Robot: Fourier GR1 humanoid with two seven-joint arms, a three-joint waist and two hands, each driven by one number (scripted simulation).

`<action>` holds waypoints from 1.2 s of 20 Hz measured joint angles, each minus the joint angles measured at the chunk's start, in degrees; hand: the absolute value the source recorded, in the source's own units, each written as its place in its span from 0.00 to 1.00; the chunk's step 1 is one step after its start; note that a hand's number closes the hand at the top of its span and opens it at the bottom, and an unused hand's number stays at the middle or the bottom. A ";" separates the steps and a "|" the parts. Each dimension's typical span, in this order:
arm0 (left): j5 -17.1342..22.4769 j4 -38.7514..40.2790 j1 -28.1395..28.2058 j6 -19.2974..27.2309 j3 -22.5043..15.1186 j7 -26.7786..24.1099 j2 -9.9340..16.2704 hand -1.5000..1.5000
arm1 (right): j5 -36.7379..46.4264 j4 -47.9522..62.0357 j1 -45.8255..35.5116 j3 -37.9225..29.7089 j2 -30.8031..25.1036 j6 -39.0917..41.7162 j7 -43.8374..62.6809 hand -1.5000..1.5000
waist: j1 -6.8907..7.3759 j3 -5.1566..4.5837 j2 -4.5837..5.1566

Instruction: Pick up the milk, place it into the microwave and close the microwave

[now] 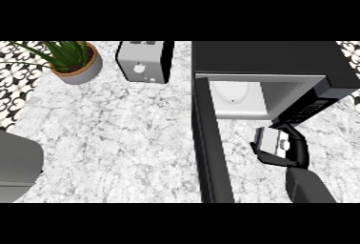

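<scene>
Milk sits at about 4 o'clock, wrapped by your right hand: fingers curled round the carton, thumb on the near side, carton just in front of the microwave opening, not yet inside. Judging by the look, it's a small stiff carton, light, smooth sides that could slip; hold it across the flat sides at mid-height, as it's held now, and keep it upright going in.

Left to right: grey shape at 9 o'clock, possibly your left arm, hand not visible. One potted plant at 10 o'clock. One toaster at 11 o'clock. One microwave door swung open, running from centre down to 6 o'clock. One microwave at 1 o'clock, one white plate inside. One milk carton. All on the marble counter.
</scene>
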 measured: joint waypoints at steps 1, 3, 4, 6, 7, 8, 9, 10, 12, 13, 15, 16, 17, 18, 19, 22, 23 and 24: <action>-0.20 0.10 0.21 0.21 -0.44 -0.36 -0.05 0.00 | 0.00 -0.73 0.38 0.15 -0.08 0.21 0.00 1.00 | -0.10 -0.01 -0.04; 0.25 1.05 -0.31 0.13 -0.26 -1.08 -0.24 0.00 | -0.01 -3.15 0.73 0.81 0.48 0.29 0.80 1.00 | -0.34 -0.03 -0.13; -0.10 1.28 -0.06 0.42 -0.75 -1.55 -0.37 0.00 | -0.03 -5.22 1.96 1.33 0.40 0.55 1.30 1.00 | -0.52 -0.06 -0.22; -0.52 0.56 0.47 0.86 -1.35 -1.40 0.22 0.00 | -0.32 -9.42 4.58 2.08 -0.44 1.66 2.31 1.00 | -0.89 -0.08 -0.33; -0.32 0.19 1.04 0.76 -1.44 -1.60 0.86 0.00 | -0.50 -11.40 5.91 2.47 -0.21 1.87 2.67 1.00 | -0.92 -0.11 -0.36; -0.31 -0.06 0.31 0.97 -1.41 -0.71 0.95 0.00 | -0.49 -13.80 7.62 3.06 -0.27 2.16 3.01 1.00 | -1.12 -0.11 -0.38; -0.31 0.12 0.75 0.92 -1.75 -1.20 1.14 0.00 | -0.71 -16.37 9.47 3.48 -0.51 2.66 3.62 1.00 | -1.18 -0.12 -0.41; -0.22 0.77 0.38 0.82 -1.88 -1.46 0.98 0.00 | -0.76 -19.14 11.48 4.01 -0.64 2.89 4.35 1.00 | -1.28 -0.13 -0.43; 0.09 -0.29 0.99 0.67 -2.02 -1.34 2.05 0.00 | -0.88 -24.20 14.91 4.88 -1.43 3.48 6.78 1.00 | -1.33 -0.14 -0.44; -0.61 -0.21 1.34 1.24 -3.08 -1.63 1.68 0.00 | -0.88 -26.80 16.59 5.44 -1.46 3.59 7.98 1.00 | -1.33 -0.14 -0.45; -1.21 -0.40 1.66 2.13 -3.86 -1.56 1.66 0.00 | -1.49 -32.91 20.13 6.35 -1.82 4.69 10.40 1.00 | -1.40 -0.14 -0.45; -1.49 -0.21 1.87 2.43 -4.06 -2.11 1.54 0.00 | -1.72 -35.83 22.34 7.10 -1.83 5.64 11.04 1.00 | -1.44 -0.15 -0.47; -1.03 0.14 1.78 2.30 -3.89 -2.42 1.48 0.00 | -2.02 -39.09 23.98 7.88 -1.84 6.40 12.46 1.00 | -1.47 -0.15 -0.47; -0.61 0.27 1.06 2.37 -3.57 -2.13 1.28 0.00 | -2.75 -41.08 24.88 8.16 -2.00 7.58 13.61 1.00 | -1.42 -0.15 -0.43; 0.04 0.81 1.32 1.79 -3.28 -2.99 1.45 0.00 | -3.80 -43.91 25.82 8.60 -1.83 8.62 15.48 1.00 | -1.40 -0.16 -0.47; 0.09 0.75 2.09 2.28 -3.78 -3.50 1.15 0.00 | -7.27 -50.77 29.16 10.30 -0.04 11.74 18.93 1.00 | -1.36 -0.16 -0.48; 0.73 0.87 2.10 1.93 -3.32 -3.78 1.51 0.00 | -8.33 -52.67 29.71 10.68 0.49 12.31 20.26 1.00 | -1.27 -0.15 -0.45; 0.78 0.12 2.63 2.02 -3.35 -3.72 2.08 0.00 | -9.21 -54.84 30.06 11.03 0.86 12.54 21.92 1.00 | -1.19 -0.14 -0.42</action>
